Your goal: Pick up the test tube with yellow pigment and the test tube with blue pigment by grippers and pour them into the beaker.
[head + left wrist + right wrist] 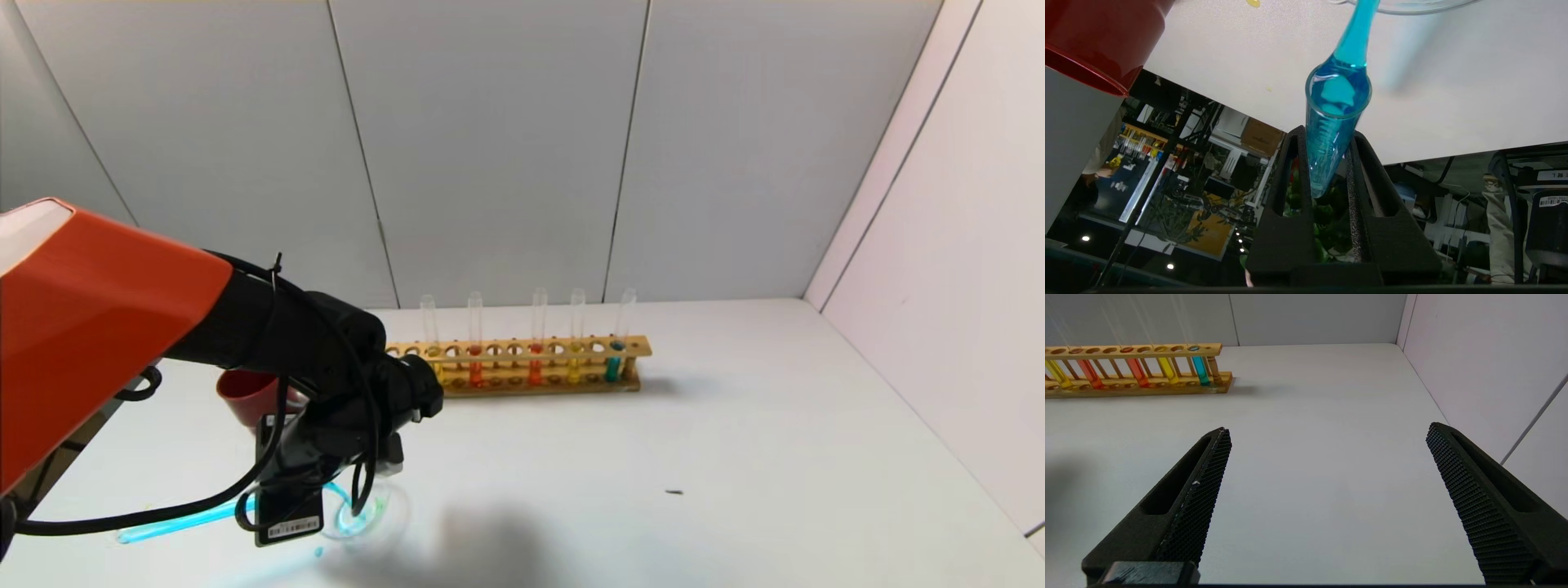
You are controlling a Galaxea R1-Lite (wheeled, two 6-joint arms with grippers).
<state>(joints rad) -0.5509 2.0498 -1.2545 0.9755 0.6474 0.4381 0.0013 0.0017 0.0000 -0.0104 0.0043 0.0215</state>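
My left gripper [314,488] is shut on the test tube with blue pigment [184,523], which lies almost level with its mouth over the beaker [377,513]. In the left wrist view the fingers [1290,171] clamp the tube [1337,94], and a blue stream runs from its mouth into the beaker [1412,5]. Two yellow-pigment tubes [574,369] [435,365] stand in the wooden rack [522,380]. My right gripper [1328,430] is open and empty above bare table, out of the head view.
A dark red cup [251,394] stands just behind the left gripper. The rack also holds two orange-red tubes [475,371] and a teal tube [612,367]. A blue drop [318,553] lies beside the beaker. Walls close the back and right.
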